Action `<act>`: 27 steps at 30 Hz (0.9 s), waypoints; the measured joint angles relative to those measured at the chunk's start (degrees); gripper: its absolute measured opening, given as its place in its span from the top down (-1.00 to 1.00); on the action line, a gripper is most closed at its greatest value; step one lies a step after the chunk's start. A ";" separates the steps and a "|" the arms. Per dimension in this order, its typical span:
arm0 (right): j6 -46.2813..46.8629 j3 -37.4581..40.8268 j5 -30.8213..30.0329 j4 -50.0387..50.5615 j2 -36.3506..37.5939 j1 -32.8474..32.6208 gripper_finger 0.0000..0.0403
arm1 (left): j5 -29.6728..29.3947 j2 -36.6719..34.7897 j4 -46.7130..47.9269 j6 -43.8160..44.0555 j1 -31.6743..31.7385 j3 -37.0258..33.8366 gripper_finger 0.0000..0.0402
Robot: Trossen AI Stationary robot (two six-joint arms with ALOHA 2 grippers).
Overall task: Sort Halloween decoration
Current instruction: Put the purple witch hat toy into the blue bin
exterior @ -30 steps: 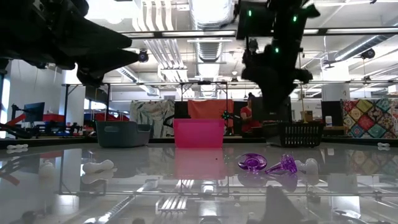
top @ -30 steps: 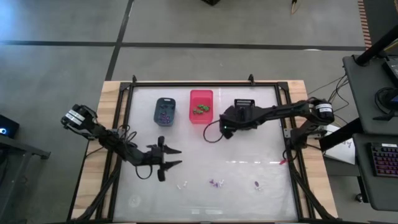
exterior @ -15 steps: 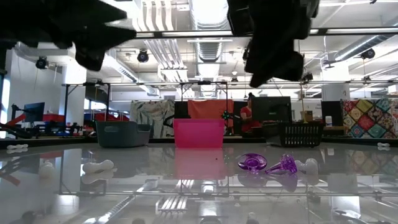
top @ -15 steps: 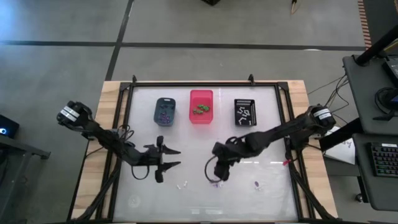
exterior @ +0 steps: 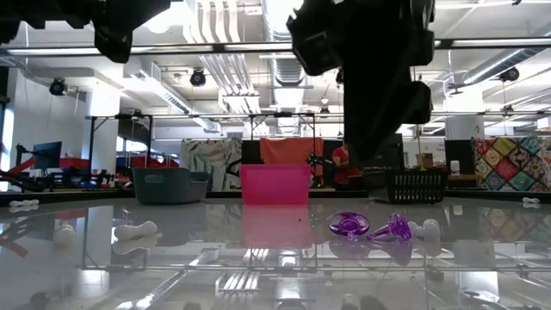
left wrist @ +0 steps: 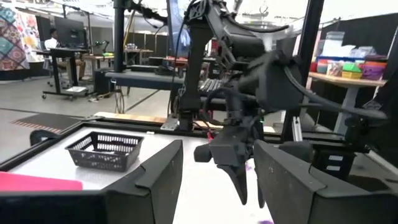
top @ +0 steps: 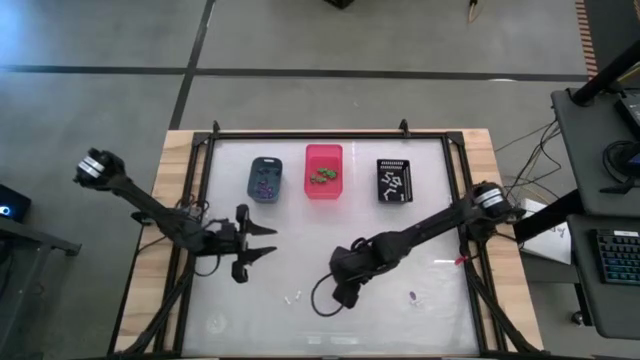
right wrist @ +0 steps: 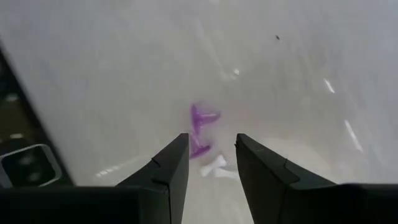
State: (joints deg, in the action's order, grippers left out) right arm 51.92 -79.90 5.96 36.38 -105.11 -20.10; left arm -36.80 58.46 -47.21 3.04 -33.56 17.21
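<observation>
The right gripper (right wrist: 208, 165) hangs with fingers parted right above a purple trinket (right wrist: 200, 130) and a white trinket (right wrist: 216, 165), well in front of the pink bin (top: 323, 171). The left gripper (top: 258, 245) waits open, in front of the blue-grey bin (top: 265, 178). Another purple trinket (top: 413, 296) lies in front of the black bin (top: 394, 180).

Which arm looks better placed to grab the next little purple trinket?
Right. The right gripper hangs open directly above the purple trinket; the left gripper is off to the side.
</observation>
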 joint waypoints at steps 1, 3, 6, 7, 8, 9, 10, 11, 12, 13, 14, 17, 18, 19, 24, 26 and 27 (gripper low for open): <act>0.00 -1.41 0.00 1.85 -1.22 0.00 0.39 | -0.04 -0.92 1.23 -0.11 0.00 -0.02 0.10; -0.16 -3.93 0.00 5.01 -3.54 -0.02 0.39 | -0.17 -2.24 2.59 -0.68 0.00 -0.02 0.10; -0.50 -7.15 -0.02 6.82 -6.67 -0.13 0.39 | -0.20 -3.36 3.68 -2.56 0.00 -0.04 0.10; -0.57 -7.95 0.02 6.84 -7.55 -0.15 0.39 | -0.24 -3.55 3.68 -3.17 0.00 -0.04 0.10; -0.72 -8.80 0.03 7.01 -8.39 -0.17 0.39 | -0.40 -3.67 3.68 -3.84 0.00 -0.04 0.10; -0.86 -9.65 0.09 7.07 -9.25 -0.19 0.39 | -0.65 -3.77 3.74 -4.37 0.00 -0.04 0.10; -1.00 -10.45 0.09 7.01 -10.03 -0.27 0.39 | -0.74 -3.87 3.73 -4.65 0.00 -0.04 0.10; -1.31 -11.03 0.15 7.09 -10.59 -0.28 0.39 | -0.85 -3.90 3.71 -5.00 0.00 -0.04 0.10; -1.47 -11.45 0.31 7.28 -11.10 -0.28 0.39 | -0.85 -3.90 3.72 -5.38 0.00 -0.04 0.10; -1.50 -11.92 0.45 7.45 -11.52 -0.28 0.39 | -0.85 -3.89 3.89 -5.55 0.00 -0.04 0.10; -1.48 -12.24 0.50 7.43 -11.69 -0.31 0.39 | -0.85 -3.88 4.13 -5.56 0.00 -0.04 0.10; -0.59 -12.41 0.55 7.60 -11.92 -0.41 0.39 | -1.37 -3.63 4.91 -5.54 0.02 -0.05 0.10; -0.48 -12.41 0.55 7.64 -12.01 -0.44 0.39 | -1.51 -3.59 5.26 -5.55 0.00 -0.07 0.10; -0.48 -12.41 0.55 7.65 -12.11 -0.50 0.39 | -1.53 -3.59 5.28 -5.54 0.00 -0.09 0.10; -0.48 -12.41 0.57 7.52 -12.78 -0.81 0.39 | -1.57 -3.51 5.26 -5.41 0.00 -0.09 0.10; -0.81 -12.41 0.59 7.41 -13.53 -0.94 0.39 | -1.58 -3.51 5.28 -5.36 0.00 -0.09 0.10; -1.17 -12.41 0.63 7.29 -13.98 -0.96 0.39 | -1.60 -3.51 5.26 -5.36 0.00 -0.09 0.10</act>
State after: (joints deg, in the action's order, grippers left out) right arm 50.75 -92.31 6.59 43.67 -119.09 -21.06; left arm -38.39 54.96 -41.95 -2.33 -33.56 17.12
